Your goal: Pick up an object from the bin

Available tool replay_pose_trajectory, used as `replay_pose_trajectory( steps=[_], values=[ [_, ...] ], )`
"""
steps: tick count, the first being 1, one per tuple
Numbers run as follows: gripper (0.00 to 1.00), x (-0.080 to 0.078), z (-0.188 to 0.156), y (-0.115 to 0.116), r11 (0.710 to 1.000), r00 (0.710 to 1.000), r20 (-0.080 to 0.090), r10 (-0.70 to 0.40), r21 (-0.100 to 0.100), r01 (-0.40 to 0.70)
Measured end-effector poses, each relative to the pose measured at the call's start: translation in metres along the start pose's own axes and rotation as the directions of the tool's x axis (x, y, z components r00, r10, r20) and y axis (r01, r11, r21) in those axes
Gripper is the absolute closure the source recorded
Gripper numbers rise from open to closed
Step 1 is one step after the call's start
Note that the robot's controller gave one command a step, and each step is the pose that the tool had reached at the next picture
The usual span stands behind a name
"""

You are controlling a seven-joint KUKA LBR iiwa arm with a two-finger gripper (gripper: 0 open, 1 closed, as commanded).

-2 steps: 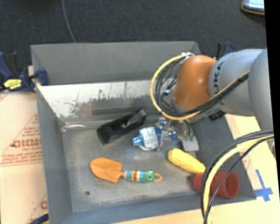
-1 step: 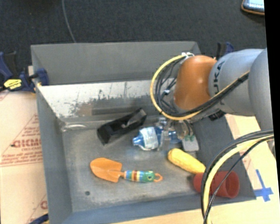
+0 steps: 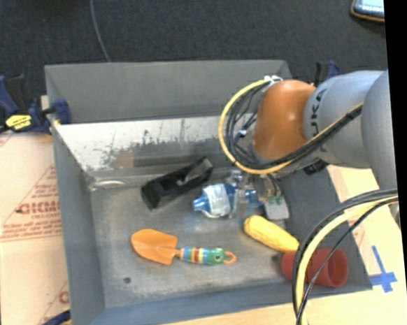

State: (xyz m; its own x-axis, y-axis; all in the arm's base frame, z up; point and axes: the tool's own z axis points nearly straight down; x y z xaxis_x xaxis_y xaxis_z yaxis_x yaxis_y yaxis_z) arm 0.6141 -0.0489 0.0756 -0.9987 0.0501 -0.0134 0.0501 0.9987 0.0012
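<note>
My gripper [image 3: 256, 191] hangs low over the right middle of the bin, below the arm's orange cover. Just left of it, touching or nearly touching, lies a crumpled blue and clear plastic thing [image 3: 213, 201]. A yellow oblong thing like a corn cob [image 3: 269, 234] rests just below the gripper on the bin floor. Behind the plastic thing, a black stapler-like tool [image 3: 177, 182] lies slanted near the back wall.
An orange toy shovel with a striped handle [image 3: 175, 249] lies at the front middle. A red cup [image 3: 322, 267] sits in the front right corner, partly behind a cable. The arm and its cables cover the bin's right side.
</note>
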Motion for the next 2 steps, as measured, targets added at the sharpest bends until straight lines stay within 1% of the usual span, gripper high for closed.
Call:
replay_pose_trajectory(
  steps=[1, 2],
  values=[
    [1.0, 0.003, -0.016, 0.0, 1.0, 1.0, -0.01, 0.0, -0.001, 0.0],
    [1.0, -0.001, -0.072, 0.0, 1.0, 1.0, -0.001, 0.0, 0.0, 0.0]
  ],
)
